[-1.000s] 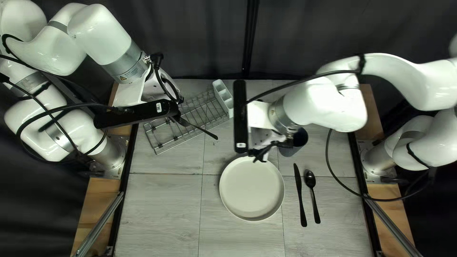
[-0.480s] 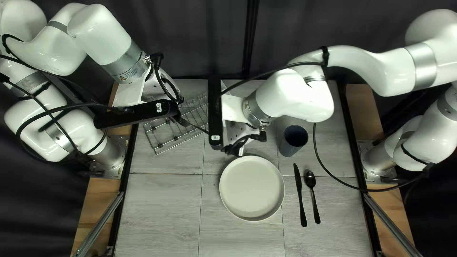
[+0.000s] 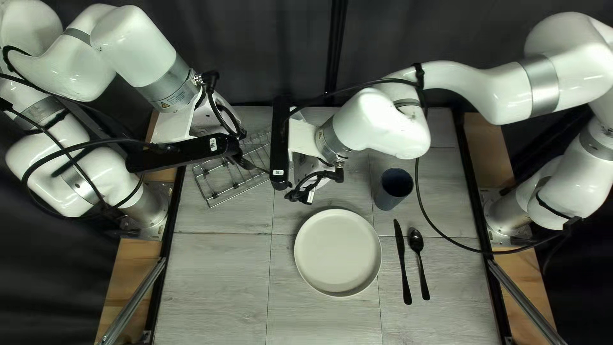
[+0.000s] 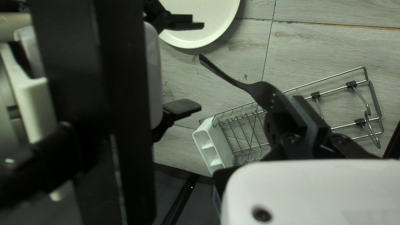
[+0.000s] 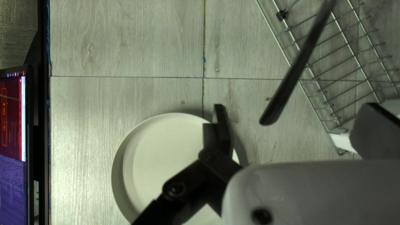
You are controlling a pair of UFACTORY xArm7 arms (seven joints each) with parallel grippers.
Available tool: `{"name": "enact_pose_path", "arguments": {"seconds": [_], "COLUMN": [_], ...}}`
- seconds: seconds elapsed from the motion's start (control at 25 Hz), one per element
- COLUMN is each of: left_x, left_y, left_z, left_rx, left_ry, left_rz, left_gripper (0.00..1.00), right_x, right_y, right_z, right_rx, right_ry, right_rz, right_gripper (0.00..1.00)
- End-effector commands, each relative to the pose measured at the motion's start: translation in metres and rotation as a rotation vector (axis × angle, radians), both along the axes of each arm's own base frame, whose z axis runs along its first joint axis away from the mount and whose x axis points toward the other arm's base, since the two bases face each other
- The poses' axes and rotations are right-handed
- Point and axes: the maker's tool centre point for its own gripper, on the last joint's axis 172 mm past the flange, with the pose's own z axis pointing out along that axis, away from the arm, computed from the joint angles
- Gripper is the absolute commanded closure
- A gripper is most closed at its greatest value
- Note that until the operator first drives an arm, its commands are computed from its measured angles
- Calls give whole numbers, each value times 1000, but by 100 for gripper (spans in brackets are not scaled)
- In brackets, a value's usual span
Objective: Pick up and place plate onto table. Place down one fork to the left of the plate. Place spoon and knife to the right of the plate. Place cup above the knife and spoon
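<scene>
My left gripper (image 3: 240,160), over the rack, is shut on the fork (image 3: 258,168); in the left wrist view the fork's handle (image 4: 227,77) sticks out ahead of the left gripper (image 4: 306,114). Beyond the plate's far rim hovers my right gripper (image 3: 306,191). In its wrist view, the handle's end (image 5: 277,108) shows ahead of the open right gripper (image 5: 293,125), near the space between its fingers. The plate (image 3: 338,252) lies flat mid-table. To its right are the knife (image 3: 401,255) and spoon (image 3: 416,241), with the dark cup (image 3: 394,185) standing above them.
A wire rack (image 3: 223,182) with a white compartment holder (image 4: 223,146) stands on the table's far left part, under both grippers. My right arm's cable (image 3: 431,220) loops beside the cup and spoon. A lit screen (image 5: 12,125) shows past the table edge.
My right gripper has moved left from beside the cup to near the fork handle, uncovering the cup. The left arm, the fork and the tableware have stayed put.
</scene>
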Motion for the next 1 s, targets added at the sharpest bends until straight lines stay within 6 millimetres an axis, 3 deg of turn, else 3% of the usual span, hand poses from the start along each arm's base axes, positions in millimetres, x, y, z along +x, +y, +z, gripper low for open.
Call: {"name": "enact_pose_path", "arguments": {"seconds": [0.04, 0.08, 0.12, 0.6, 0.64, 0.68, 0.8, 1.0], "left_x": [0, 0, 0, 0, 0, 0, 0, 0], "left_y": [0, 0, 0, 0, 0, 0, 0, 0], "left_z": [0, 0, 0, 0, 0, 0, 0, 0], "left_rx": [0, 0, 0, 0, 0, 0, 0, 0], "left_ry": [0, 0, 0, 0, 0, 0, 0, 0], "left_rz": [0, 0, 0, 0, 0, 0, 0, 0], "left_gripper": [100, 100, 100, 100, 15, 0, 0, 0], "right_x": [3, 3, 3, 1, 1, 1, -2, -32], "right_y": [4, 4, 4, 4, 4, 4, 5, 7], "right_z": [-1, -2, -3, -4, -4, -4, -9, -9], "right_rx": [-8, -8, -10, -19, -19, -19, -33, -29], "right_ry": [5, 5, 5, 5, 5, 5, 15, 74], "right_rz": [9, 11, 15, 25, 25, 25, 36, 42], "right_gripper": [0, 95, 100, 100, 100, 100, 100, 100]}}
